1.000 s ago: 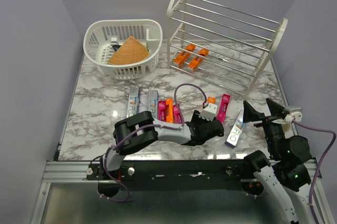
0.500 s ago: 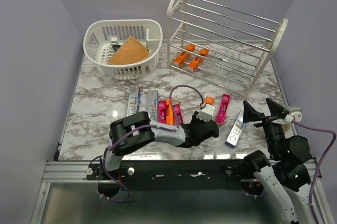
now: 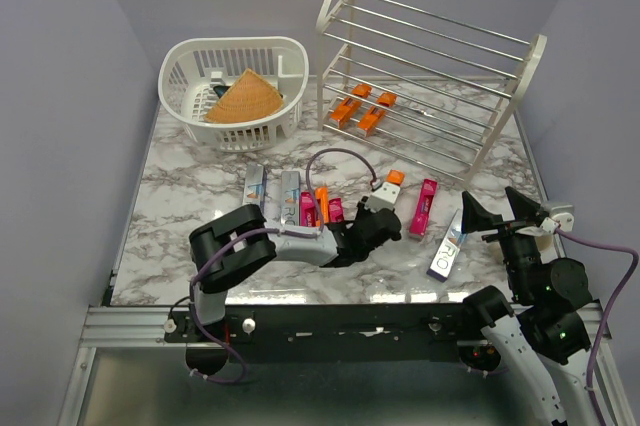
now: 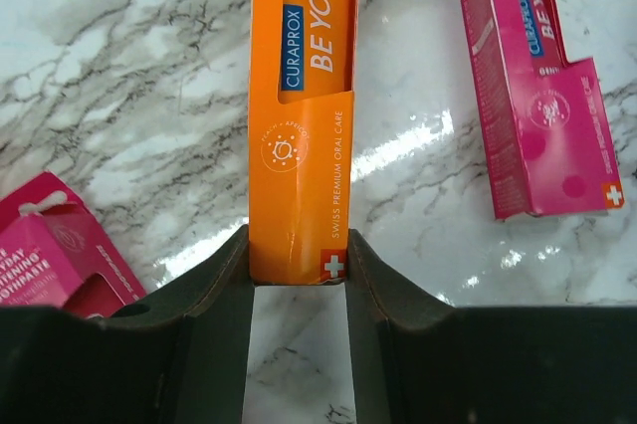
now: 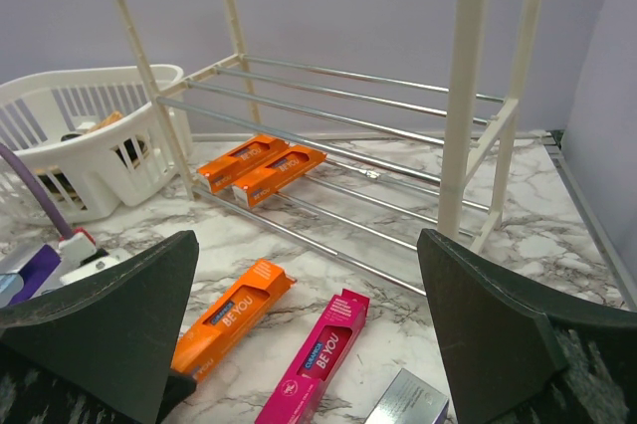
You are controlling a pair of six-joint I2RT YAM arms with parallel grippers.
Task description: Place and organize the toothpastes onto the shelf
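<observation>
Orange carton (image 4: 299, 115) end tight in left end effector (image 4: 297, 245); right end effector (image 5: 306, 240) wide open.

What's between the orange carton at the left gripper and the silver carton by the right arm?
One magenta carton lying flat, apart from both the orange carton and the silver carton; clearest in the top view.

The tabletop (image 3: 180, 208) is white marble veined in grey. The slim orange cardboard carton (image 4: 302, 96) carries white lettering, a blue label patch and a small red square with a white cross. The slim magenta-pink cardboard carton (image 4: 523, 96) to its right bears the same red-and-white mark. The far tiered rack (image 5: 468, 96) is cream-white with silver rods. The slotted plastic basket (image 3: 240, 134) at far left is white, and the woven cone (image 3: 245, 98) in it is tan.
</observation>
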